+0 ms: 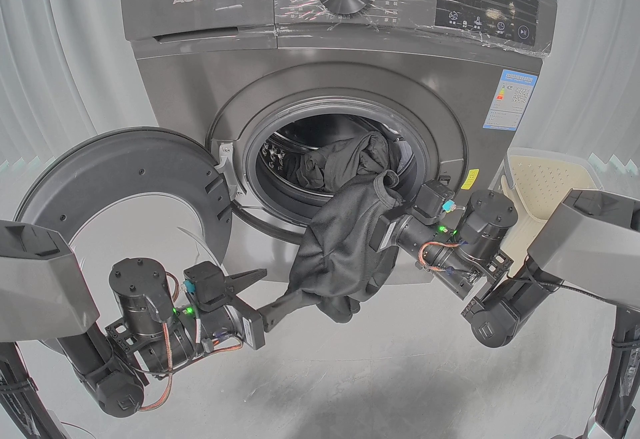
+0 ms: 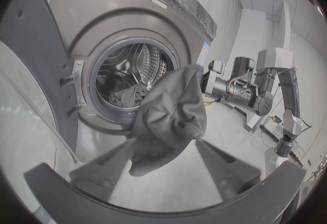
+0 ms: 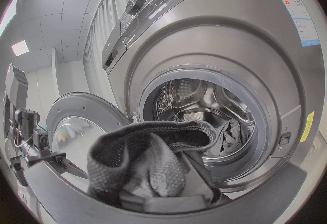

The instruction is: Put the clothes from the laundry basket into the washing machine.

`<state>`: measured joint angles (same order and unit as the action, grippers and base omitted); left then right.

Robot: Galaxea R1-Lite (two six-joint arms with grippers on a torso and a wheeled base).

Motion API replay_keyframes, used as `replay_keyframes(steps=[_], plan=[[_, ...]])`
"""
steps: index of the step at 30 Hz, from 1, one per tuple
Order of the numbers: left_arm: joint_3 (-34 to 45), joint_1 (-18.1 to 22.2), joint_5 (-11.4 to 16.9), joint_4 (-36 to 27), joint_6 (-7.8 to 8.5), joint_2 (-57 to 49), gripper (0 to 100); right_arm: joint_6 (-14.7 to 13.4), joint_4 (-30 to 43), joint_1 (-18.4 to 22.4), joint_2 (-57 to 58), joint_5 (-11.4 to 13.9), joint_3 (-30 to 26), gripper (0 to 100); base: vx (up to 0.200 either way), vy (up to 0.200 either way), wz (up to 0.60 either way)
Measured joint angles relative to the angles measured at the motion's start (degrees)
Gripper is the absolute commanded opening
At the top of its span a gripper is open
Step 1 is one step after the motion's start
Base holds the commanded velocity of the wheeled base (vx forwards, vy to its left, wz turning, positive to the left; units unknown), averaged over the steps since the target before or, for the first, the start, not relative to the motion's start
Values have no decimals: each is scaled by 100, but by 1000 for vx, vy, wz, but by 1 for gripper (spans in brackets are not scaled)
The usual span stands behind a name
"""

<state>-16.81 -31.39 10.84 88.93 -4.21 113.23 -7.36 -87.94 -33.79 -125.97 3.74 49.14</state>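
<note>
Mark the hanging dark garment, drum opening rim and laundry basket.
dark garment (image 1: 340,240), head view, middle of the hanging cloth.
drum opening rim (image 1: 333,108), head view, top of the ring.
laundry basket (image 1: 543,184), head view, perforated inner wall.

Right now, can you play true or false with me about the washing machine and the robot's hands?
1. The washing machine door is shut. False: it is swung wide open.
2. The right gripper holds a dark garment. True.
3. The drum is empty. False: another dark piece of clothing lies inside.
4. The left gripper is open. True.
5. The held garment is fully inside the drum. False: it hangs out in front of the opening.
</note>
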Motion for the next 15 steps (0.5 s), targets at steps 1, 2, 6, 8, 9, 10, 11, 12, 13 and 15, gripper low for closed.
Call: replay_keyframes(steps=[1, 2, 6, 8, 9, 10, 11, 12, 13, 15], plan=[[41, -9, 5, 2, -2, 13, 100, 0, 6, 0, 11, 0, 9, 0, 0, 0, 0], [96, -13, 13, 2, 2, 24, 100, 0, 11, 0, 22, 0, 13, 0, 0, 0, 0], [406, -80, 108, 0, 22, 52, 100, 4, 44, 6, 83, 2, 37, 0, 0, 0, 0], [601, -121, 178, -2, 66, 61, 100, 6, 60, 12, 121, 0, 63, 0, 0, 0, 0], [689, -140, 221, -2, 117, 72, 100, 6, 63, 12, 140, 0, 83, 0, 0, 0, 0], [753, -155, 246, -2, 165, 88, 100, 6, 71, 12, 160, 0, 102, 0, 0, 0, 0], [784, -162, 257, -4, 187, 105, 100, 6, 68, 12, 174, 2, 111, 0, 0, 0, 0], [795, -166, 262, -2, 202, 119, 100, 6, 71, 12, 185, 2, 118, 0, 0, 0, 0], [778, -171, 265, -2, 213, 141, 100, 6, 71, 12, 199, 0, 124, 0, 0, 0, 0], [675, -171, 260, 0, 216, 183, 100, 9, 68, 4, 223, 2, 124, 0, 0, 0, 0]])
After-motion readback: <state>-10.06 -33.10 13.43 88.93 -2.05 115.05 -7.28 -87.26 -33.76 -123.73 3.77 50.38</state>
